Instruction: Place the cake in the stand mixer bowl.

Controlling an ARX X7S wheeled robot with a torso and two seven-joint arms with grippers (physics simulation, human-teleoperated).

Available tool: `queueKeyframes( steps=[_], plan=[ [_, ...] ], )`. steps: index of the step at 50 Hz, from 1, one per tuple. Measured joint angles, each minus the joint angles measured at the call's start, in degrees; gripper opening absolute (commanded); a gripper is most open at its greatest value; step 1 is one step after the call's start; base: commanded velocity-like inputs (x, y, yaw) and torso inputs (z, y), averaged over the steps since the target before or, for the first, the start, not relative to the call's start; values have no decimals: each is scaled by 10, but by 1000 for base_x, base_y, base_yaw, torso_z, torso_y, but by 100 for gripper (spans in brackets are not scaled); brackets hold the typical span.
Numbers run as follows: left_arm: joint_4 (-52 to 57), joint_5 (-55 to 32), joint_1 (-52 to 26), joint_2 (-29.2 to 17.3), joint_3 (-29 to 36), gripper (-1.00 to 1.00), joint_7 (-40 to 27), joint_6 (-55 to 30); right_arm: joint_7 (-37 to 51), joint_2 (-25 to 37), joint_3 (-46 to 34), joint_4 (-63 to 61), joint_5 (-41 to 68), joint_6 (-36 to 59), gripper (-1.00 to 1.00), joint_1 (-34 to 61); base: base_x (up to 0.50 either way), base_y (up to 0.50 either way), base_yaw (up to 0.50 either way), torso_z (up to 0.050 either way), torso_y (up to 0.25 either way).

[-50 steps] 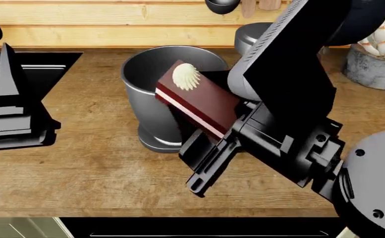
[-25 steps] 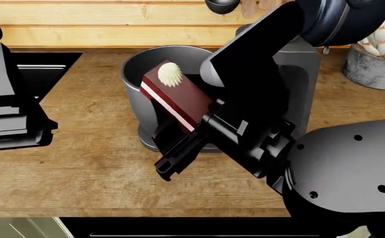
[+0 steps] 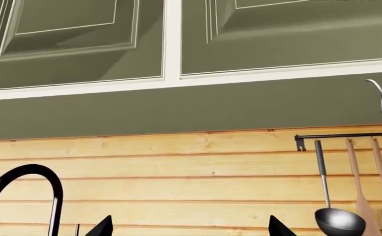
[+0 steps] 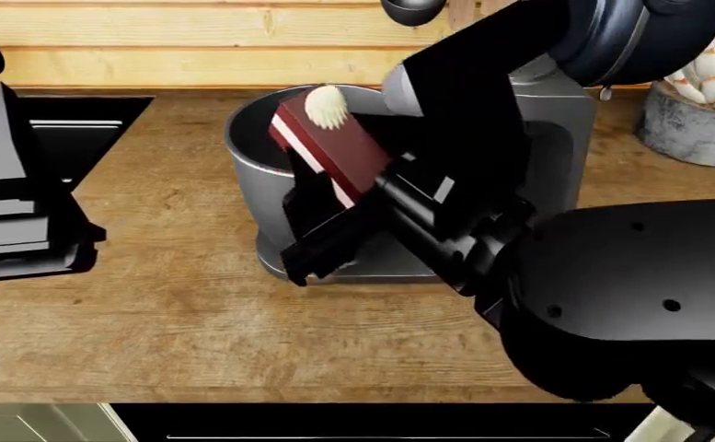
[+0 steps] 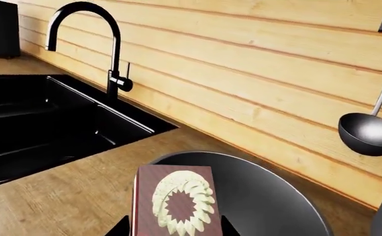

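One cake (image 4: pixel 332 138) | right tool (image 4: pixel 332 216) raised it, apparently over bowl (image 4: pixel 259 175)

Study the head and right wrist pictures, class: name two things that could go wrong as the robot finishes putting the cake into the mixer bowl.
1. The cake sits tilted in the right gripper, above the stand mixer bowl near its rim; released here, it might catch the rim or land on its cream dollop.
2. The gripper's fingers hang close to the bowl's side and could knock it on the wooden counter.
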Motion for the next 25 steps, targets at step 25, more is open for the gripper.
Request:
queueKeyframes(
  steps=[25],
  plan=[
    [0,-2,8,-10,-7,100,-3,11,-41,-32,-8,81,-50,-11,-100,28,0,0,0,0,0]
  ],
)
